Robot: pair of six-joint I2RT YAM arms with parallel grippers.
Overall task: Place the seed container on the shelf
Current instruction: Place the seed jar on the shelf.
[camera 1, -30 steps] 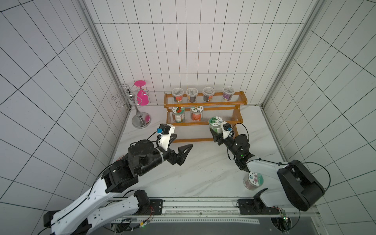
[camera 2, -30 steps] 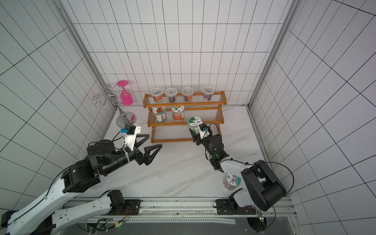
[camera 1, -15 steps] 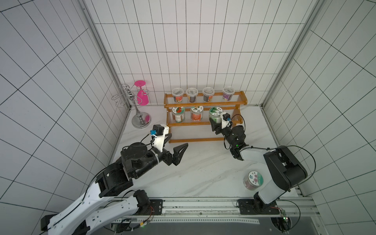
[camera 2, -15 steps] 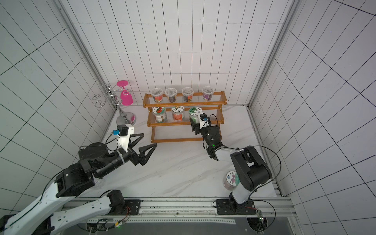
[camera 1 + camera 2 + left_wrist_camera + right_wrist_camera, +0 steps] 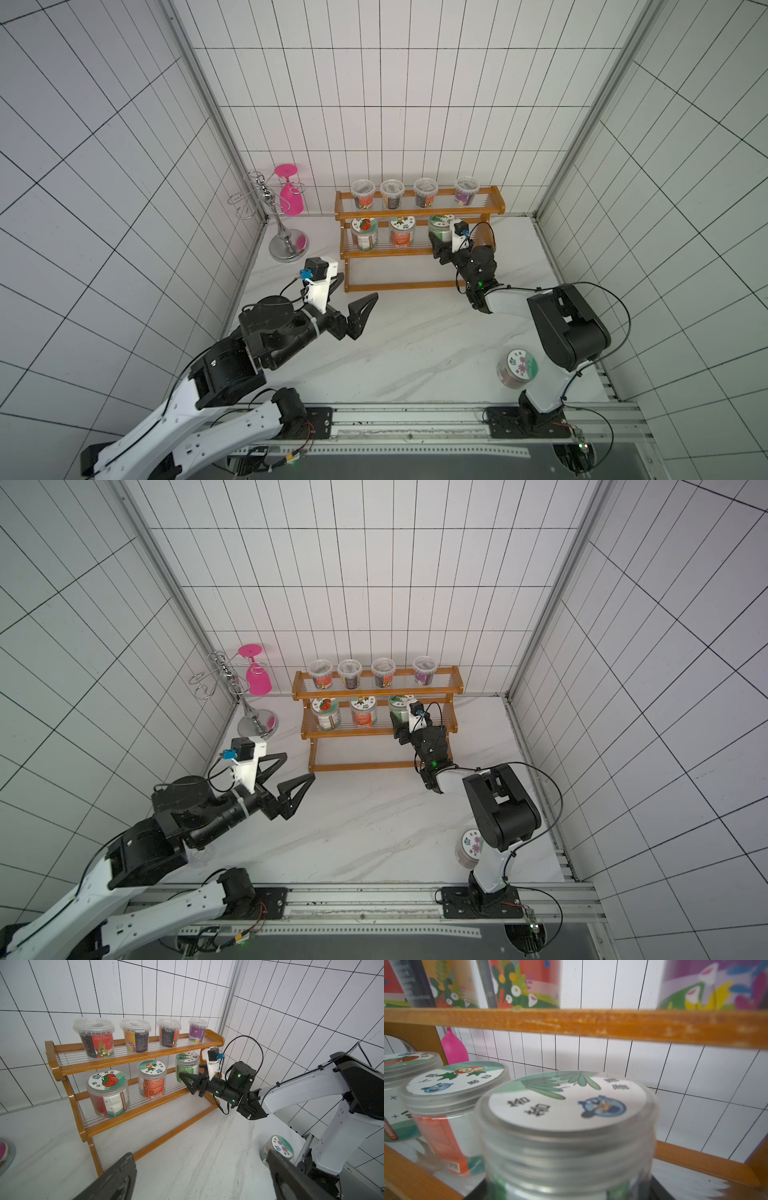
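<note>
The right claw [image 5: 188, 1081] pinches the green-lidded seed jar [image 5: 187, 1064] low on its body, holding it upright at the middle tier of the wooden shelf [image 5: 128, 1059], just right of the carrot jar [image 5: 152, 1079]. Whether its base rests on the ribbed board is unclear. The left claw [image 5: 358, 291] hangs spread wide above the worktop [image 5: 415, 332], near the shelf's left end. A flower-lidded jar [image 5: 517, 368] stands at the near right.

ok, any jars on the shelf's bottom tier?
No, in the left wrist view the bottom board of the shelf is bare ribbed plastic, with nothing standing on it.
</note>
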